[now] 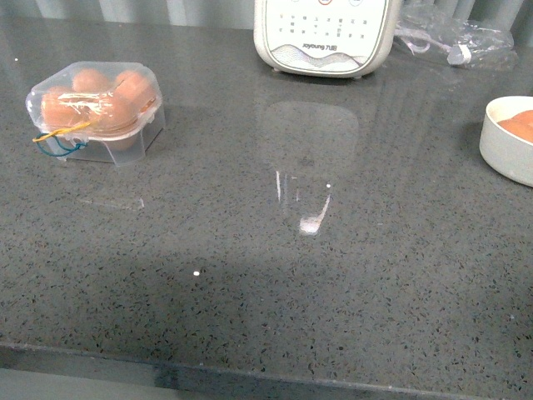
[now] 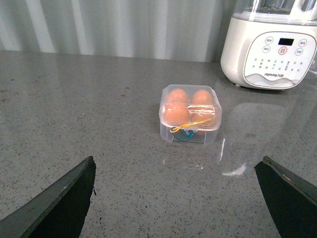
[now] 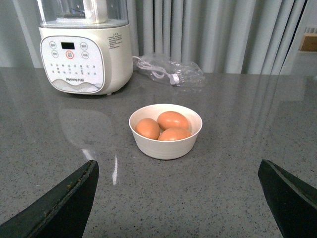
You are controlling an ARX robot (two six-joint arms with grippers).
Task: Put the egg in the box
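We see box (image 1: 96,112) lid shut, eggs inside, on bench (image 1: 250,275). Both our hands (image 2: 178,198) (image 3: 178,198) spread, holding nothing. Bowl (image 3: 165,144) holds three eggs.

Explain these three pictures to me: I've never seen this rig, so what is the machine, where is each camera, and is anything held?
It is a two-armed robot at a grey counter. One camera looks forward from its body; the others sit on each wrist. The left gripper faces the closed clear box, which shows four eggs. The right gripper faces a white bowl of three eggs. Both grippers are open and hold nothing. A white kitchen appliance and a plastic-bagged cable stand behind.
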